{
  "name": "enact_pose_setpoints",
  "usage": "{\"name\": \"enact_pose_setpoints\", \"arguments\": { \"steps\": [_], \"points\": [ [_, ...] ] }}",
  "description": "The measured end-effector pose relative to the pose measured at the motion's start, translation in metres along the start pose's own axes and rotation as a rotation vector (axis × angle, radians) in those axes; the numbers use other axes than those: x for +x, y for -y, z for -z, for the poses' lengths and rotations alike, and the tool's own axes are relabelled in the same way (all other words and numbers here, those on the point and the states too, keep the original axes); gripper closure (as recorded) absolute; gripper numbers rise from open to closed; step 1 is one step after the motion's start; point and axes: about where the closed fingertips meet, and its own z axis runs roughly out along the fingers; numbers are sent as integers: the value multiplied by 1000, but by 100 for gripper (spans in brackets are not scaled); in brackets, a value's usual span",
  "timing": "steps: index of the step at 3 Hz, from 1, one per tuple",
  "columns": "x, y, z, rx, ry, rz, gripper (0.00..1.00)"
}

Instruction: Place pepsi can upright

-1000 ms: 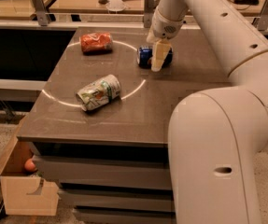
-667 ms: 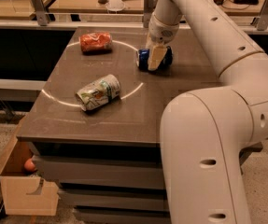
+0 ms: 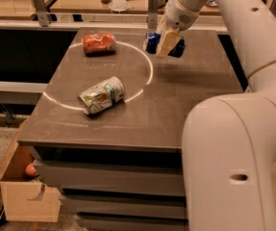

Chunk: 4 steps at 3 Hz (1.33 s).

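The end effector (image 3: 164, 46) is seen at about 1 o'clock on the worktop (image 3: 190, 100), closed around the pepsi can (image 3: 178, 48). One pale finger (image 3: 168, 41) crosses the front of the can, and dark blue shows on either side of it. The can is held on its side, with its long axis running roughly from 9 to 3 o'clock.

Compared with a second ago, the can and the end effector are found higher in the view and slightly toward 3 o'clock, where before the can was lying on the surface at the edge of the white ring (image 3: 149, 71). From this it is judged that the grasp has been made and the lift begun, though whether the can is fully clear of the worktop cannot be told.

The orange-red can (image 3: 98, 43) at 11 o'clock and the white-and-green can (image 3: 101, 95) at about 8 o'clock are unchanged, both lying flat and well apart from the grasp.

The task is judged to be under way but not done. A wrist rotation is needed to bring the can's axis vertical before it is set down and released.
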Motion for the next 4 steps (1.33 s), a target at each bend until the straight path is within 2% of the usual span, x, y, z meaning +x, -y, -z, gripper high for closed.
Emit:
{"name": "enact_pose_setpoints", "arguments": {
  "steps": [1, 2, 3, 4],
  "points": [
    [22, -12, 55, 83, 245, -200, 100],
    [29, -27, 65, 116, 474, -297, 100],
    [13, -33, 50, 104, 641, -295, 100],
    [-14, -32, 20, 54, 761, -253, 100]
  ]
}}
